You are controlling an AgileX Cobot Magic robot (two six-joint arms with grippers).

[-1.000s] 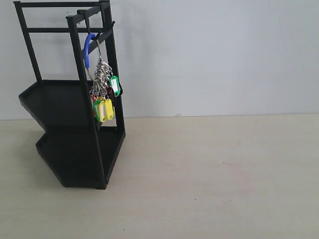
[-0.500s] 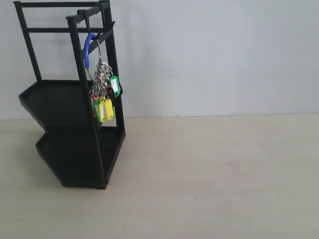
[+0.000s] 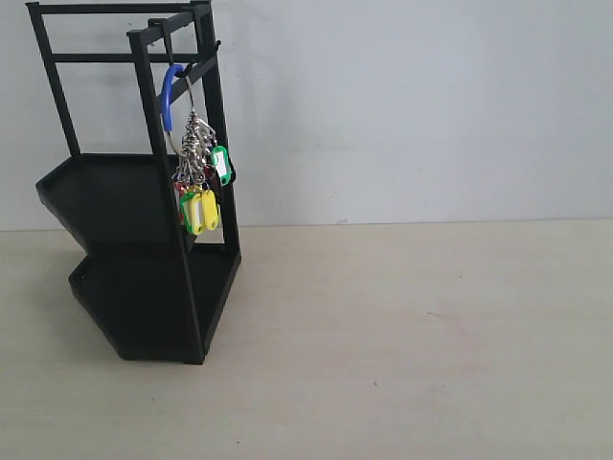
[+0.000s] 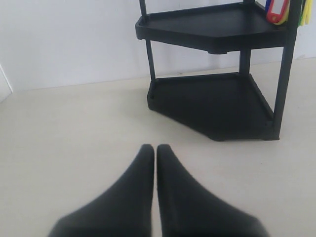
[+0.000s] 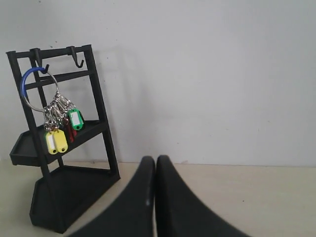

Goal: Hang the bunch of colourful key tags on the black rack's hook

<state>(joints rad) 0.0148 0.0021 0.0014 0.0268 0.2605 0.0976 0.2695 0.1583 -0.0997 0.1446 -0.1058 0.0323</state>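
The colourful key tag bunch (image 3: 198, 182) hangs by its blue carabiner loop (image 3: 169, 94) from a hook (image 3: 180, 65) on the black rack (image 3: 144, 249), at the left of the exterior view. The right wrist view shows the bunch (image 5: 60, 129) hanging from one hook (image 5: 41, 66), and a second hook (image 5: 76, 58) bare. My right gripper (image 5: 155, 160) is shut and holds nothing, well away from the rack. My left gripper (image 4: 156, 149) is shut too, over the table short of the rack (image 4: 217, 106). Neither gripper shows in the exterior view.
A pale wooden table (image 3: 412, 335) stretches right of the rack, with a white wall (image 3: 412, 105) behind it. The rack's two trays (image 4: 212, 24) hold nothing that I can see.
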